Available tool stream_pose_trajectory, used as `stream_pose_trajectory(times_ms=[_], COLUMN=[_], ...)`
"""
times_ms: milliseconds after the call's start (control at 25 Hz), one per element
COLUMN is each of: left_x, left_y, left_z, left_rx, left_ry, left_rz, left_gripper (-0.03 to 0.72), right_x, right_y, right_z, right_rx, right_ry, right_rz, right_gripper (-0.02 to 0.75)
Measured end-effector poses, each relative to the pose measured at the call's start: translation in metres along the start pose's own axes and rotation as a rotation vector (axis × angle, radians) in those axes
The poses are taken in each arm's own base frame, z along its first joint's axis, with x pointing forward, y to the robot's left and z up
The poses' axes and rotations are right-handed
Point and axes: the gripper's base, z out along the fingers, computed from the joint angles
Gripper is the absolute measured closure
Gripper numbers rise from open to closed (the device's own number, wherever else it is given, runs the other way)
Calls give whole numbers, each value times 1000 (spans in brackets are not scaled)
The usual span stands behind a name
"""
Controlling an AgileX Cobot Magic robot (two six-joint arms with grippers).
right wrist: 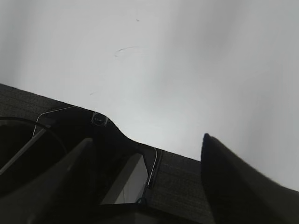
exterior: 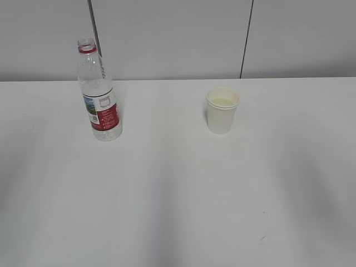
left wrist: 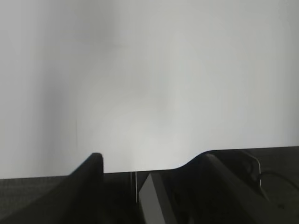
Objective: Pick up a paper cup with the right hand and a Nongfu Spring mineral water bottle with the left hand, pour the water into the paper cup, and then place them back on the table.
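Cup (exterior: 222, 110) standing upright on the table (exterior: 178, 200) right of centre, holding pale liquid, bottle (exterior: 98, 92) standing capless well apart to its left, my left claw (left wrist: 149, 175) hanging released and empty over bare table, my right claw (right wrist: 149, 149) gaping too, gripping nothing
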Motion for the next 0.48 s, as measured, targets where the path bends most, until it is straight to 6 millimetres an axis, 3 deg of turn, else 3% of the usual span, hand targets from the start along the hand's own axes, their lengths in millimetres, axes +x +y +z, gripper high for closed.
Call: stream_pose_trajectory(times_ms=[240, 480], left_x=[40, 77], left_y=[13, 23], left_z=[-45, -68], left_rx=[58, 87], left_ry=[-238, -417], left_rz=[24, 71], left_gripper=[337, 343], right_x=[47, 96], right_y=[-1, -3], right_z=[-13, -17], right_rx=[-3, -9], right_ry=[-105, -243], right_rz=[-17, -28], right_gripper=[218, 218])
